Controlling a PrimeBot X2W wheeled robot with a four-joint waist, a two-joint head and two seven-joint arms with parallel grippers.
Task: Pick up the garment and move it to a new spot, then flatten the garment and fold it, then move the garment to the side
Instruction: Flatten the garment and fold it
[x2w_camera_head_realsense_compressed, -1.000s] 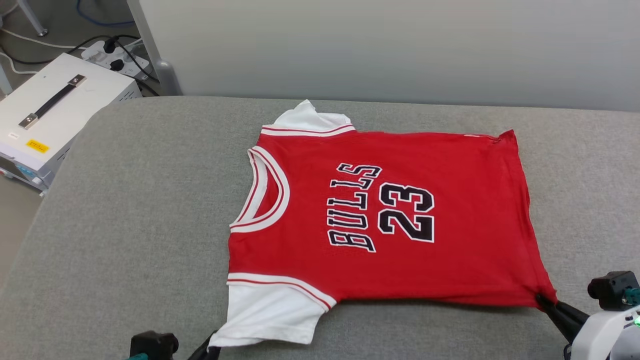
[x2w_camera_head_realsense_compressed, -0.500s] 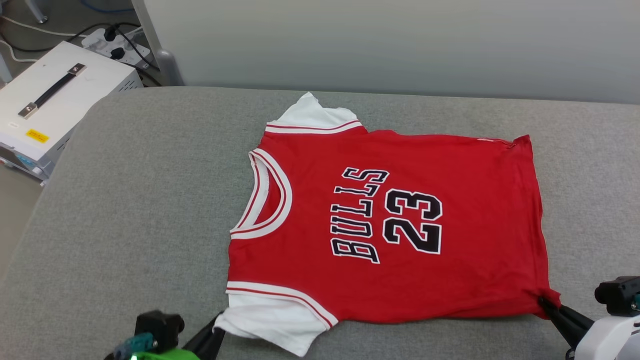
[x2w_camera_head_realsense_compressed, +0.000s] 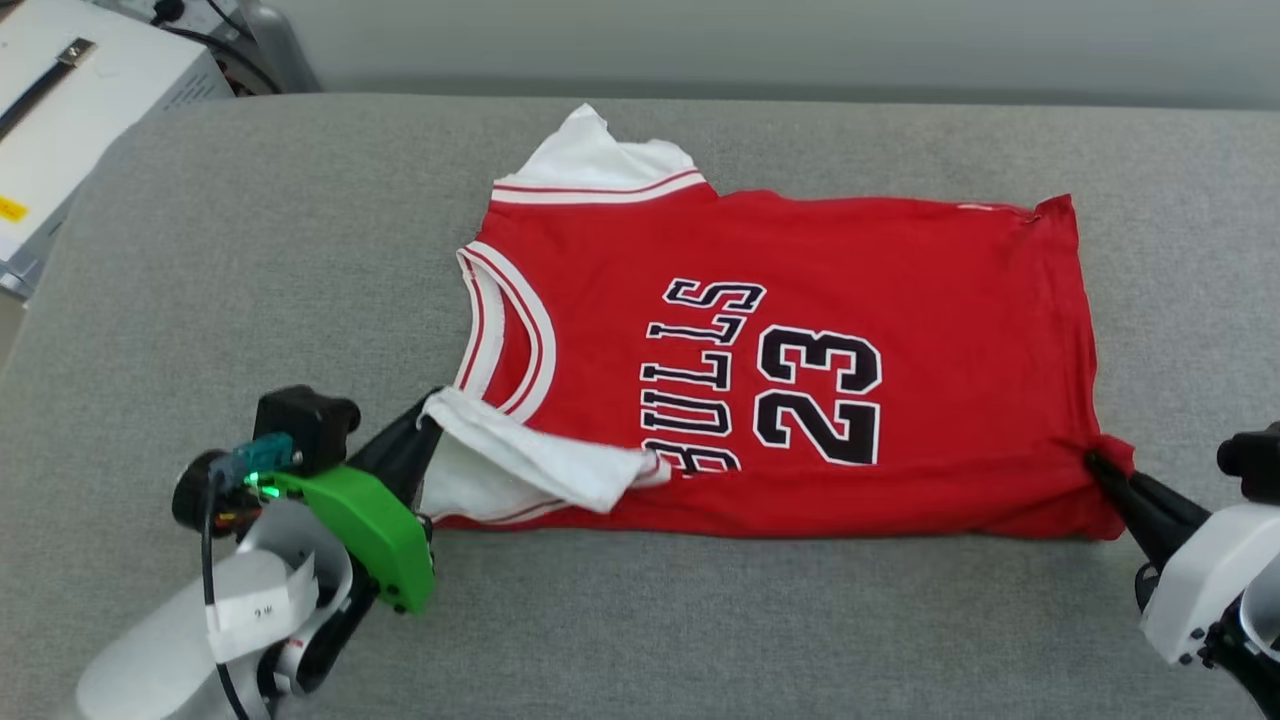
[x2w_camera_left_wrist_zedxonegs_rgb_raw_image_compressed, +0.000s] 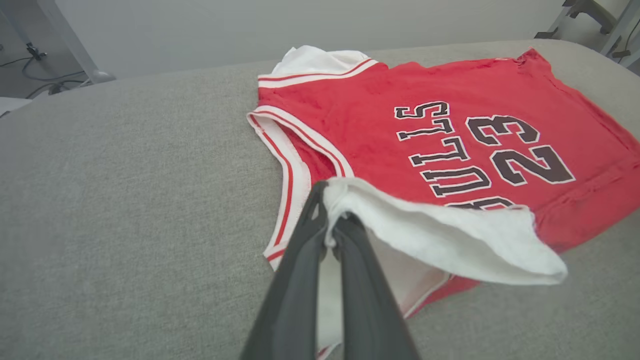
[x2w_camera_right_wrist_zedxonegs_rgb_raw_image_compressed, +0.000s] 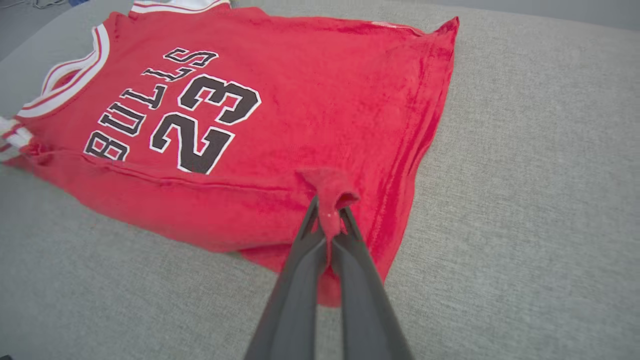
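The red, white-sleeved jersey shirt (x2w_camera_head_realsense_compressed: 850, 250) lay centred on the grey fabric-covered desk (x2w_camera_head_realsense_compressed: 200, 250), apparently mid-fold, left end effector (x2w_camera_head_realsense_compressed: 428, 415) clamped on a sleeve, right end effector (x2w_camera_head_realsense_compressed: 1095, 465) on a hem corner; next, both needed carrying evenly toward the desk's far edge.

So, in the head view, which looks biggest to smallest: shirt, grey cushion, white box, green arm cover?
Grey cushion
then shirt
White box and green arm cover look close; the box is cut off and farther, the cover nearer, so unranked.
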